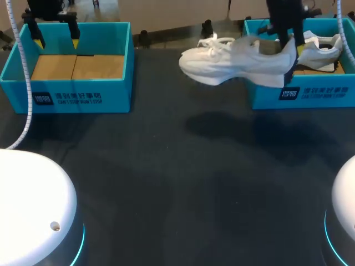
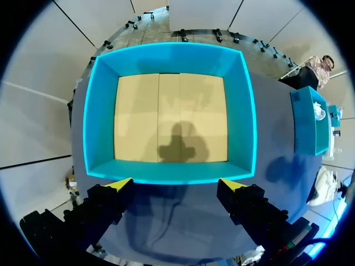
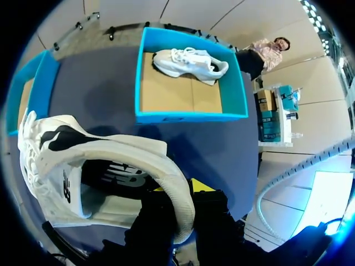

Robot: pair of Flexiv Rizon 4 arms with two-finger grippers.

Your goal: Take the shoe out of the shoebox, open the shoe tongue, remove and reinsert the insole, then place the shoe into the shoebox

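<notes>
You will find the left end effector (image 2: 176,187) stationed above the left shoebox (image 1: 119,88), fingers spread wide apart and gripping nothing; in the left wrist view its two yellow tips stand over the near wall of that box, and the box's cardboard floor carries the end effector's shadow. The right end effector (image 3: 178,195) is closed on the white shoe (image 1: 233,61) at the heel collar. The right wrist view shows the heel rim pinched between the fingers, one inside the opening and one outside, with a yellow tip showing just beside the rim. The shoe hangs clear of the dark desk (image 1: 177,177), roughly level, with its toe pointing toward the left shoebox and its heel well past the left edge of the right shoebox (image 1: 266,97). Its shadow falls on the desk below it. Seen from the right wrist, the shoe's opening faces the camera and the interior is dark. A second shoe (image 1: 321,51), also white, lies inside the right shoebox against its far wall, resting on the cardboard floor. The two shoeboxes, both blue, sit well apart at the far side of the desk.
</notes>
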